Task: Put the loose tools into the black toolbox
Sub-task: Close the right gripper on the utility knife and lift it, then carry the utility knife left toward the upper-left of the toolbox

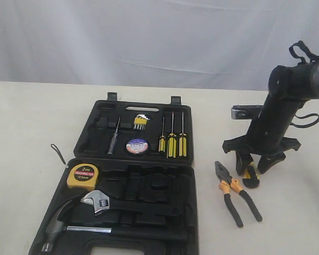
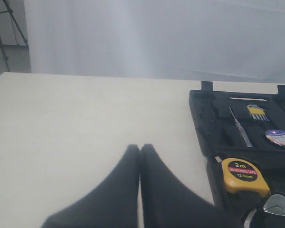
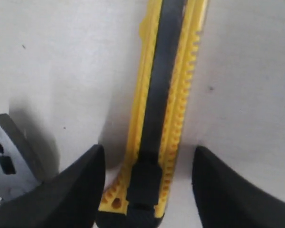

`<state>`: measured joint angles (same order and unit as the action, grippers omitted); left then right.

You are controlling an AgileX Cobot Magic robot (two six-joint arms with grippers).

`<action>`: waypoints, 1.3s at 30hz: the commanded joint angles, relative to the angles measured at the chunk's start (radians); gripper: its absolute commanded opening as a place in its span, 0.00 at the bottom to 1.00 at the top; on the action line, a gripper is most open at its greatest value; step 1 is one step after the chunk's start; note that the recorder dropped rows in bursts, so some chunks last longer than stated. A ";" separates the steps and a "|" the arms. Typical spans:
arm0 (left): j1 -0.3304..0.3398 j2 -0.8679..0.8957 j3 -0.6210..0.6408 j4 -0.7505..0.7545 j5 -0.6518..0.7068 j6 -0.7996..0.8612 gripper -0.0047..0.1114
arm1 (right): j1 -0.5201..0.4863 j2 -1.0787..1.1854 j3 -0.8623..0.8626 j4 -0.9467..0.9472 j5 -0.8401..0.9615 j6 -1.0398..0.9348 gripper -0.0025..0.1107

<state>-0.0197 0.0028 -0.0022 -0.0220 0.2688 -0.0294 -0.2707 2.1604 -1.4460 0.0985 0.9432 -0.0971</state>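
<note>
Straddling utility knife (image 3: 161, 95): right fingers (image 3: 76, 190) wide, unclosed | pliers (image 1: 234, 191) just beside | left fingers (image 2: 123, 190) pressed together, empty

We record a cream table (image 1: 32, 117) carrying the open black toolbox (image 1: 95, 130). Right of it in the exterior view, the orange-and-black-handled pliers (image 1: 235, 192) lie flat, the yellow-black utility knife (image 3: 164, 95) just beside them.

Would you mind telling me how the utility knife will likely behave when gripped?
The knife looks a slim, rigid plastic bar, so probably stiff and light. Its ridged yellow edge should help grip. Lying flat on the table, it seems unlikely to roll, though it might slide.
</note>
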 commanded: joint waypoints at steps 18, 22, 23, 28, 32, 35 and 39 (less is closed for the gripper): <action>-0.002 -0.003 0.002 0.000 -0.001 0.000 0.04 | 0.032 -0.152 -0.212 0.074 0.238 0.124 0.02; -0.002 -0.003 0.002 0.000 -0.001 0.000 0.04 | 0.135 -0.197 -0.312 0.081 0.278 0.232 0.02; -0.002 -0.003 0.002 0.000 -0.001 0.000 0.04 | 0.173 -0.202 -0.336 0.081 0.278 0.256 0.02; -0.002 -0.003 0.002 0.000 -0.001 0.000 0.04 | 0.362 -0.181 -0.421 0.081 0.148 0.406 0.02; -0.002 -0.003 0.002 0.000 -0.001 0.000 0.04 | 0.516 -0.126 -0.431 0.059 -0.075 0.533 0.02; -0.002 -0.003 0.002 0.000 -0.001 0.000 0.04 | 0.619 -0.060 -0.431 -0.122 -0.180 0.740 0.02; -0.002 -0.003 0.002 0.000 -0.001 0.000 0.04 | 0.683 0.086 -0.561 -0.280 -0.156 0.903 0.02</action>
<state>-0.0197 0.0028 -0.0022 -0.0220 0.2688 -0.0294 0.4054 2.1852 -1.9315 -0.1222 0.7756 0.7516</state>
